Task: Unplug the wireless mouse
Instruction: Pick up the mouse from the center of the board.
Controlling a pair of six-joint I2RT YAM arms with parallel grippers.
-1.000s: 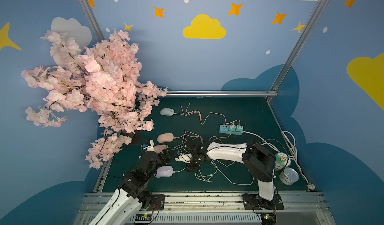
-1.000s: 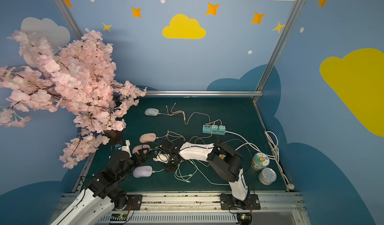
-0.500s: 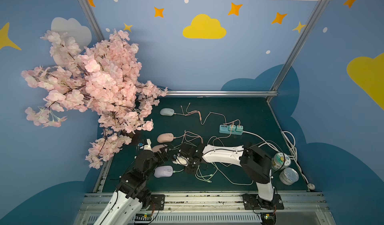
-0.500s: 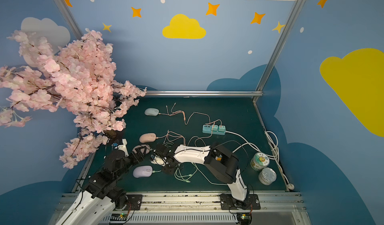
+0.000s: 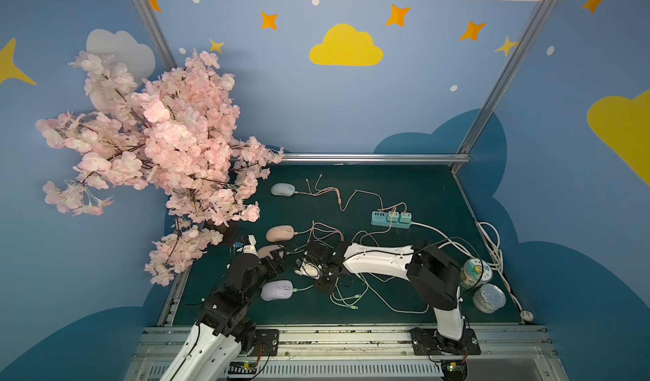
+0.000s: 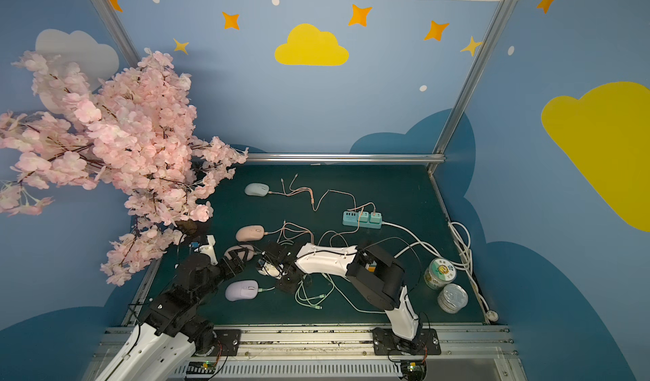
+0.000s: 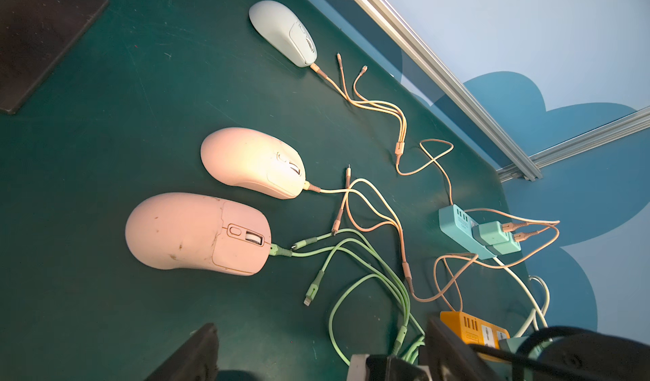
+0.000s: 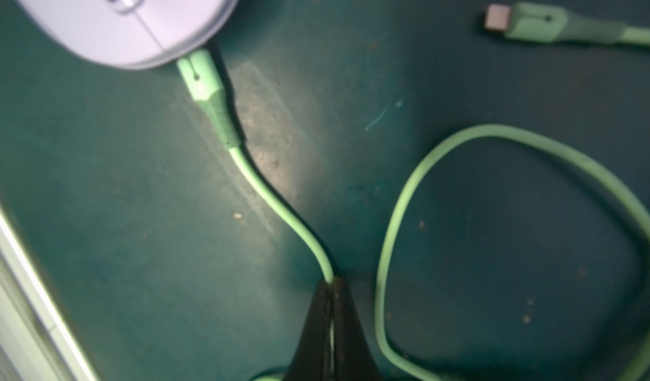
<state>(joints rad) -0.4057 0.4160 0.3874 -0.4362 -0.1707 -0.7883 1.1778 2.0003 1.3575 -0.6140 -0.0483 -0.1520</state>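
A lilac mouse lies near the mat's front, with a green plug in its nose. From the plug a green cable curves to my right gripper, which is shut on it a short way behind the plug. My left gripper stands wide open, holding nothing, just above a dusty pink mouse that is also plugged into a green cable.
A second pink mouse and a pale blue mouse lie farther back on pink cables from a teal power strip. A yellow power strip lies by my right arm. Two cans stand at the right, a blossom tree at the left.
My right gripper has moved left toward the lilac mouse and shut on its green cable. The left gripper has stayed open and drawn back slightly.
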